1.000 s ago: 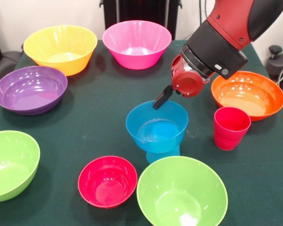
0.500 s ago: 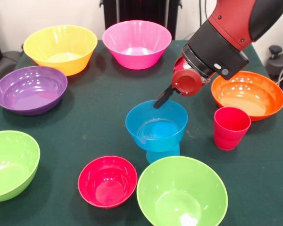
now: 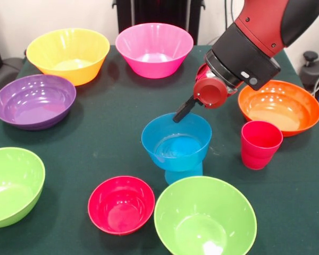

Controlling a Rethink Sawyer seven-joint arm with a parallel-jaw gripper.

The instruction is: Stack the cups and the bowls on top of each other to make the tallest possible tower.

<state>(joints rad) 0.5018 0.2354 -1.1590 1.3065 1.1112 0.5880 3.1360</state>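
Centre of the table, the tower: a blue bowl sits mouth up on a pale blue cup, whose lower part shows below the bowl. Its long axis runs straight up and down, nothing leaning. The bowl's rim hangs out well past the cup on every side.

At the bowl's far rim hangs the gripper, one dark finger slanting down over that rim; whether it touches the rim can't be told. It is closed, though the red and black arm hides the rest.

Right of the tower stands a red cup, upright, mouth up, apart from the blue bowl with a strip of green cloth between. Beyond it, an orange bowl, just beside the cup.

In front of the tower, a lime green bowl crowds close to the pale cup's base, and a small red bowl sits just beside that green one.

Open room lies to the tower's left: a wide bare stretch of table. Beyond it, a purple bowl near the left edge, a second lime green bowl cut off by the left edge, a yellow bowl and a pink bowl along the far side.
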